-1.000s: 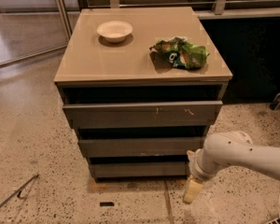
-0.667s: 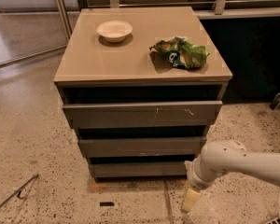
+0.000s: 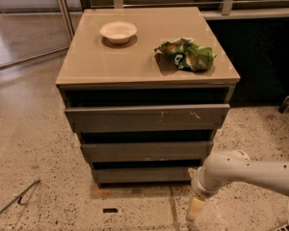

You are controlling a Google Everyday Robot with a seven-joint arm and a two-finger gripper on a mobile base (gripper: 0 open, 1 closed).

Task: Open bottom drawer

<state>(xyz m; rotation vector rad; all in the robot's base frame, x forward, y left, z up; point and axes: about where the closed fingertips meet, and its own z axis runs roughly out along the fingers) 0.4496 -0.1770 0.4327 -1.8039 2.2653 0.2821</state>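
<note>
Bottom drawer (image 3: 144,174) is the lowest of three in the cabinet (image 3: 135,66), its face just above the floor. It looks shut or close to it, and there's no handle. You'll probably have to hook the top edge through the dark gap under the middle drawer (image 3: 147,151), which would explain why you're working so low.

Gripper (image 3: 195,208) is down near the floor, just off the drawer's right front corner, pointing downward. It looks apart from the face, with no contact that I can see. It's fully open. Nothing visibly held.

Arm (image 3: 250,174) comes in from the right, roughly level, and the wrist bends down at the end. That keeps the arm clear of the top drawer (image 3: 147,117), which looks to stick out further than the two below.

Bowl (image 3: 118,31) and crumpled bag (image 3: 185,54) sit on top, well away from the work.

My read: approach phase, the pull not yet begun. Next you need to go left and slightly up to the gap.
</note>
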